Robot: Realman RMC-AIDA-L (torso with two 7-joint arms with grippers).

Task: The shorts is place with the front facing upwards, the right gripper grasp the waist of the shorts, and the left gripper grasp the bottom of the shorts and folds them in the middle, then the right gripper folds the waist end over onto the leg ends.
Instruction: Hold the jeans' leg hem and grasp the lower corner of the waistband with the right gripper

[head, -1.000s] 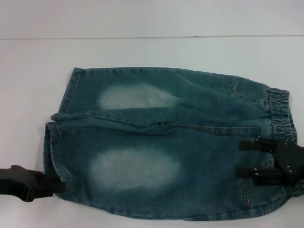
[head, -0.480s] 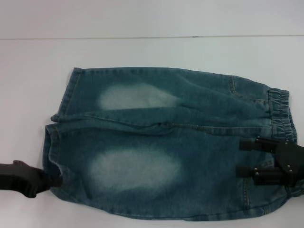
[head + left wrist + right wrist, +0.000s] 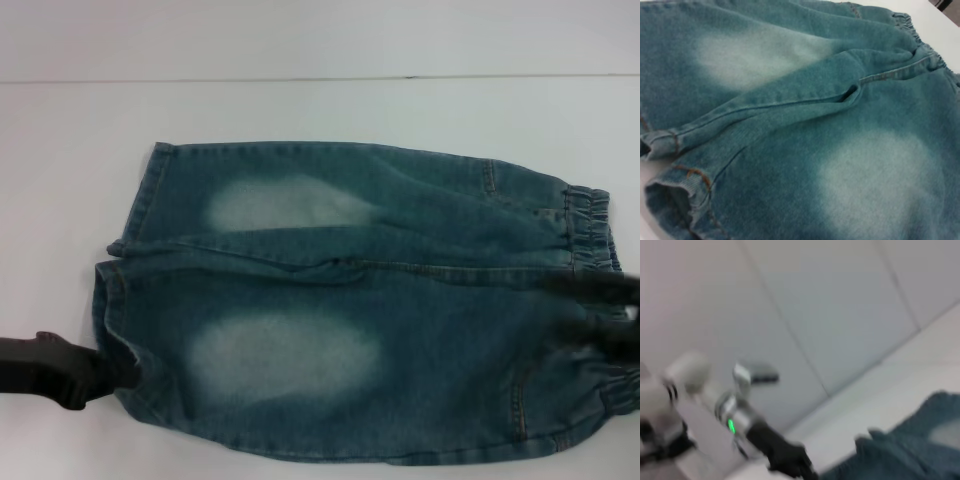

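Around the denim shorts lies only the pale desk, with a thin seam line running across it beyond the garment. Nothing lies on top of the shorts except the two arms at either end. The shorts lie flat, front up, legs toward the robot's left and the waist of the shorts at the right edge of the head view. The bottom of the shorts shows as two stitched hems, the farther leg's edge slightly overlapping the nearer one.

The left tool reaches in from the left edge and meets the nearer leg hem at its lower corner; whether its fingers are clenched on the cloth cannot be told, since the denim covers their tips. The right tool is only a dark smear over the waistband's nearer part, and its state cannot be made out.

From the left wrist, the hems and the crotch seam fill the picture. The right wrist view is blurred, showing the left arm's silver wrist with a green light.
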